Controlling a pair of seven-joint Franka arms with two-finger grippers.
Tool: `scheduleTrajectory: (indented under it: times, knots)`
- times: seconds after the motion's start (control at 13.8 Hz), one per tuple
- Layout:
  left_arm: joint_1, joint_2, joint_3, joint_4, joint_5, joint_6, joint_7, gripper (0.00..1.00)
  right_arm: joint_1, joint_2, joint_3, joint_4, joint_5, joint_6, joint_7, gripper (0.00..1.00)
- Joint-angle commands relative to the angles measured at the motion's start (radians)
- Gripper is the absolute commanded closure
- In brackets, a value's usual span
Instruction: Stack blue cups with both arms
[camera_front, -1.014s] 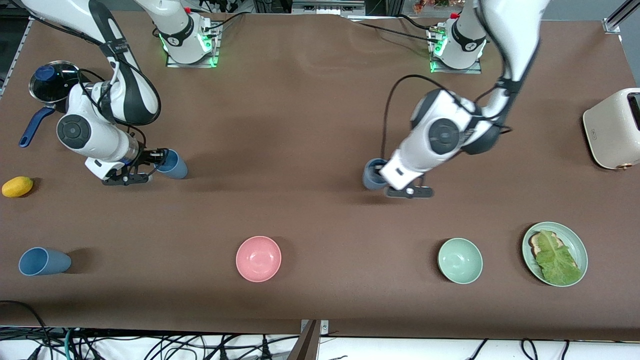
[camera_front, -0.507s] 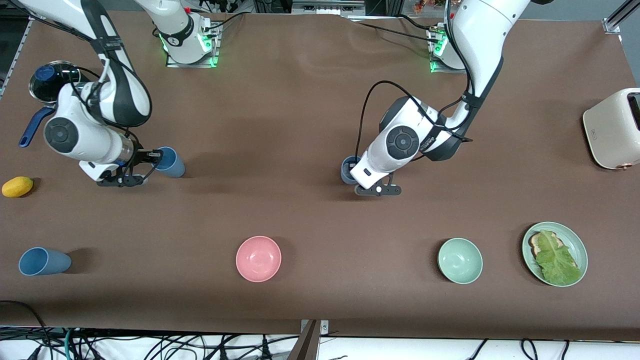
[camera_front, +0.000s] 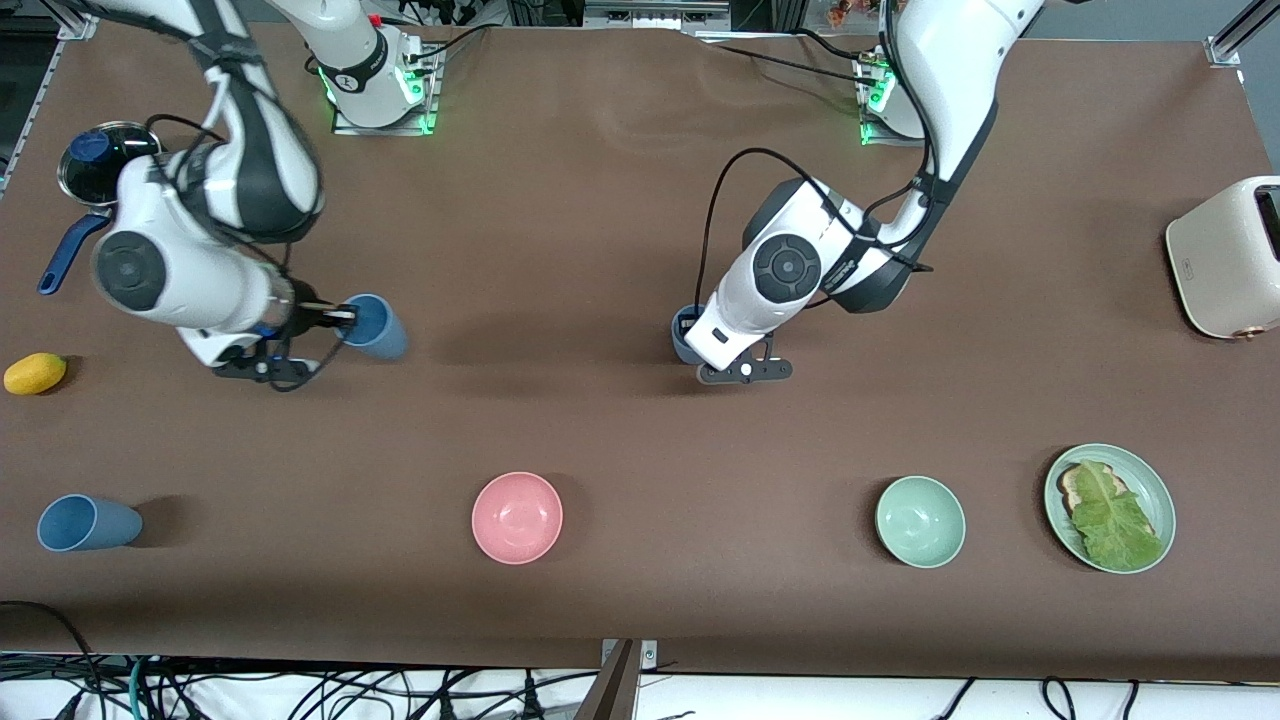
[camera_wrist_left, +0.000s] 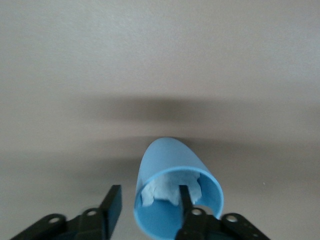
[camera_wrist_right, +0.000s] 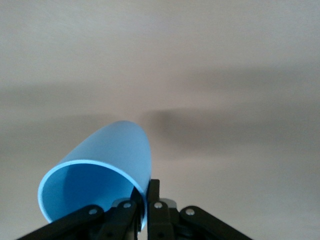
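Each claw is at one cup's rim: left claw (camera_front: 742, 372) open around the grey-blue cup's, right claw (camera_front: 262, 366) pinching the sky-blue cup's. Nothing is stacked yet.

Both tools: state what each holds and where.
Left tool is open around a blue cup's rim wall, one finger inside. Right tool pinches another blue cup's rim.

We see our right gripper (camera_wrist_right: 141, 204) with jaws pinched on the rim wall of a sky-blue cup (camera_wrist_right: 102, 167), one jaw inside and one outside. Cup tilted, open mouth toward the camera, above the bare brown surface (camera_wrist_right: 225, 75).
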Motion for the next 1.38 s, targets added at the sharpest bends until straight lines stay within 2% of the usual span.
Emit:
scheduleTrajectory:
  times: [0.0,0.29,0.43,0.58,0.87,1.09,1.3]
  knots:
    - [0.017,-0.126,0.014,-0.007,0.002,-0.115,-0.009,0.00,0.120,0.013,-0.004,0.086,0.047,-0.046,0.218,1.00]
    - [0.154,-0.267,0.014,-0.006,0.002,-0.297,0.100,0.00,0.324,0.137,-0.004,0.285,0.093,-0.054,0.597,1.00]
    - [0.237,-0.310,0.016,0.005,0.005,-0.385,0.215,0.00,0.411,0.220,-0.004,0.410,0.127,-0.054,0.790,1.00]
    - [0.293,-0.312,0.022,0.067,0.007,-0.507,0.377,0.00,0.483,0.278,-0.004,0.493,0.128,-0.052,0.921,1.00]
    - [0.411,-0.330,0.020,0.163,0.034,-0.652,0.632,0.00,0.571,0.355,-0.004,0.610,0.136,-0.040,1.035,1.00]
    - [0.469,-0.388,0.019,0.161,0.031,-0.670,0.761,0.00,0.608,0.405,-0.004,0.674,0.141,-0.025,1.093,1.00]
    - [0.477,-0.422,0.023,0.142,0.034,-0.675,0.785,0.00,0.615,0.436,-0.003,0.699,0.147,-0.003,1.100,1.00]
